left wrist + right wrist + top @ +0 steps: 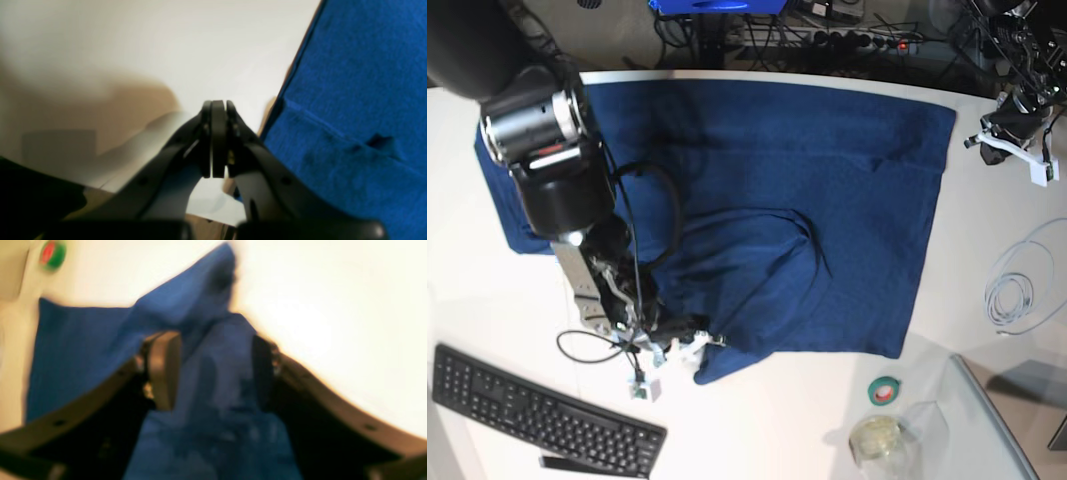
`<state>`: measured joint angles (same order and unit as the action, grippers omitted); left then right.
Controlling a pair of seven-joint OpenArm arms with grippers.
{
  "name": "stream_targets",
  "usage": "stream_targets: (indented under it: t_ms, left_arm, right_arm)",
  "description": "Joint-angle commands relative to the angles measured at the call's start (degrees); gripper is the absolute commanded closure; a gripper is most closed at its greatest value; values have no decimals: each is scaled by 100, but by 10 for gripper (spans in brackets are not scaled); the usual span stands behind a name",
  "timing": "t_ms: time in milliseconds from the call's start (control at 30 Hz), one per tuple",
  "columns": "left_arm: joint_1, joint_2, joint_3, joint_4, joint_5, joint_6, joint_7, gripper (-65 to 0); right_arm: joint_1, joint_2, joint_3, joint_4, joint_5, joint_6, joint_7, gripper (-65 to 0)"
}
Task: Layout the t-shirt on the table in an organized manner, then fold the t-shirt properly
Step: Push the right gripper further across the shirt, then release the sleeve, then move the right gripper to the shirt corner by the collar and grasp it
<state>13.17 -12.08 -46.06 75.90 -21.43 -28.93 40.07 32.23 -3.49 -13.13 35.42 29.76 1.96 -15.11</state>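
The dark blue t-shirt [827, 180] lies spread over the far half of the white table [757, 420], with a loose fold bunched at its near edge. My right gripper [689, 345] is at that near corner. In the right wrist view it [213, 373] stands open, its fingers [163, 370] either side of a ridge of the t-shirt [83, 346] without pinching it. My left gripper [213, 143] is shut on nothing over bare table [166, 40], just beside the t-shirt's [360, 100] edge. In the base view the left arm's end [1015, 125] sits at the far right.
A black keyboard [537, 410] lies at the near left. A green tape roll [886, 391] and a clear jar [877, 440] stand near the front edge. A white cable coil [1027, 285] lies at the right. Cables run behind the table.
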Motion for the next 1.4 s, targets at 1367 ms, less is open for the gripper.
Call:
stream_targets:
  t_ms: [1367]
  left_arm:
    - [666,183,2729,1390,-94,-39,-100,0]
  right_arm:
    - [-2401,3773,-855,4840,-1495,943,-2168,-371]
